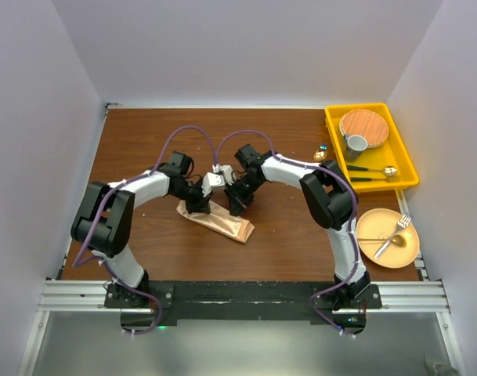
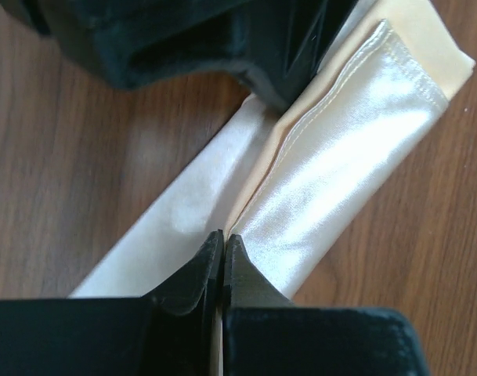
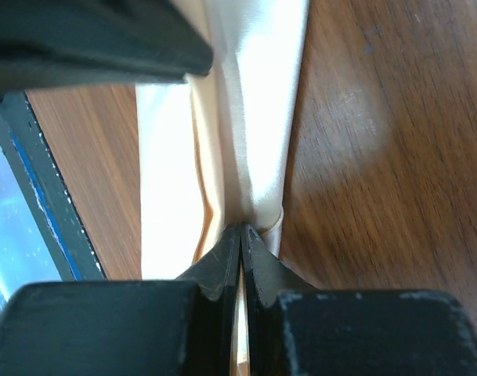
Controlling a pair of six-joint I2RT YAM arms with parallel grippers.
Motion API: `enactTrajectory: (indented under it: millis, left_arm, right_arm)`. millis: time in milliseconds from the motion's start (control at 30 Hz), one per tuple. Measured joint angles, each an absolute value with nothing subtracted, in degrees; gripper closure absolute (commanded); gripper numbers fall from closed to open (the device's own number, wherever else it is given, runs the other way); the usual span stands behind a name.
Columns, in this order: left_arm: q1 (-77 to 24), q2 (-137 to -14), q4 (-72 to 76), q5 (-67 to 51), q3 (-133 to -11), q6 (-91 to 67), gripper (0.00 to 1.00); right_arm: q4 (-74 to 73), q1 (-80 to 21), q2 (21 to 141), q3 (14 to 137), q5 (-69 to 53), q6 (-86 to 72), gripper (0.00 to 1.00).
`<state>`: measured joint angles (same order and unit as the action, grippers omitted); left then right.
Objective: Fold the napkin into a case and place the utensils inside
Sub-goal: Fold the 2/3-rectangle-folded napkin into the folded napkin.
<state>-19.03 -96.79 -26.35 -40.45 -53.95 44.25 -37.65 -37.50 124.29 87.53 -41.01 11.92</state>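
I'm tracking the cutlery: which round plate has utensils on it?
The pale orange round plate on the table, carrying a silver fork and a gold spoon; the wood-grain plate in the yellow tray carries none.

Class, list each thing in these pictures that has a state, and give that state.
napkin: folded into a narrow strip, flat on the table.
left pincer: shut on the napkin.
right pincer: shut on the napkin.
fork: lying on the tan plate.
cup: in the yellow tray.
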Motion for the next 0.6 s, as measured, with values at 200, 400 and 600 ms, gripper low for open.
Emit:
enactTrajectory:
  millis: [200, 400, 600]
  left_arm:
    - [-18.7, -98.5, -26.0, -40.4, -54.0, 43.4, 1.00]
    - [-18.7, -98.6, -25.4, -40.5, -54.0, 42.5, 1.00]
    - [-19.1, -97.5, -25.5, -40.5, -53.8, 42.7, 1.00]
  right_arm:
    - [-38.2, -37.6, 124.2, 88.0, -40.4, 12.8, 0.95]
    - [-39.4, -37.6, 124.6, 90.6, -38.1, 14.0, 0.90]
    - [-41.0, -37.6, 124.6, 94.7, -38.9, 13.9, 0.81]
